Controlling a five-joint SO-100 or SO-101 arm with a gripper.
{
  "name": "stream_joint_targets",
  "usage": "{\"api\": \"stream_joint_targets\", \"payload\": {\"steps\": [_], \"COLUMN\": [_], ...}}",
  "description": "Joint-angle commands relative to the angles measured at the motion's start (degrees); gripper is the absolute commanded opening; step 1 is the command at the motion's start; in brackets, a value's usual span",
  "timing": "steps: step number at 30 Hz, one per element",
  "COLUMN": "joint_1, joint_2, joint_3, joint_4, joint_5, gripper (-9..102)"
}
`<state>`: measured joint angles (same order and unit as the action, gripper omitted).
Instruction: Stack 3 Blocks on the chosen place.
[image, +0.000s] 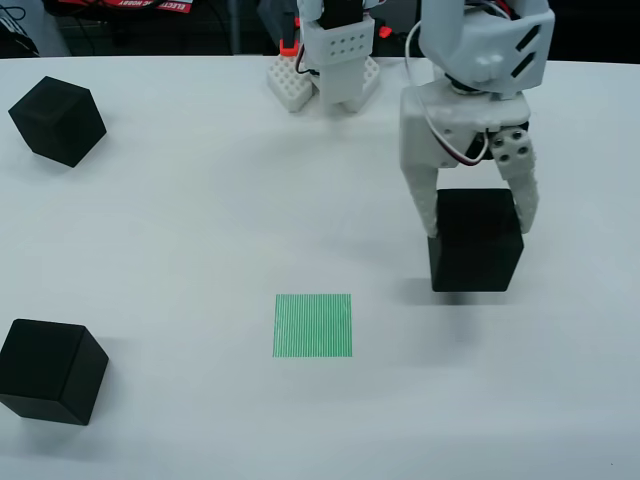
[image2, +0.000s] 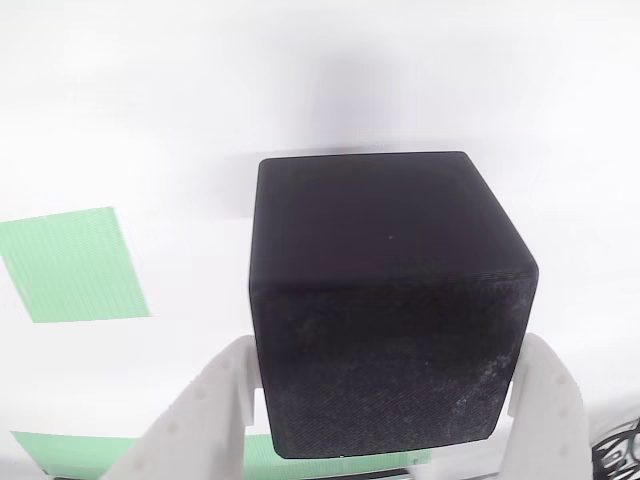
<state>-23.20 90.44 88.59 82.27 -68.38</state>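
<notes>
In the view from above, my gripper (image: 480, 222) is shut on a black block (image: 477, 250) at the right of the white table, one white finger on each side of it. A soft shadow lies under the block's front edge. The chosen place, a green striped square (image: 313, 325), lies bare on the table to the left of and slightly nearer than the held block. Two more blocks stand at the left: one at the far left (image: 58, 120), turned at an angle, and one at the near left (image: 50, 370). The view that rides on the gripper shows the block (image2: 385, 300) between the fingers (image2: 215, 405), with the green square (image2: 72, 265) to its left.
A second white arm part and a white studded base (image: 322, 75) stand at the table's far edge, left of my arm. Dark clutter lies beyond that edge. Open white tabletop (image: 200, 230) stretches between the held block, the green square and the left blocks.
</notes>
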Motion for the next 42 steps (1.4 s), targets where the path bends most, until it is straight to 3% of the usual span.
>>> {"api": "stream_joint_targets", "payload": {"steps": [1, 18, 42], "joint_1": [5.62, 24.08, 25.58], "joint_2": [3.52, 0.35, -13.89], "joint_3": [-0.97, -1.85, -9.67], "joint_4": [1.41, 0.0, -5.54], "joint_5": [-4.04, -21.18, -23.03], "gripper": [17, 17, 17]}}
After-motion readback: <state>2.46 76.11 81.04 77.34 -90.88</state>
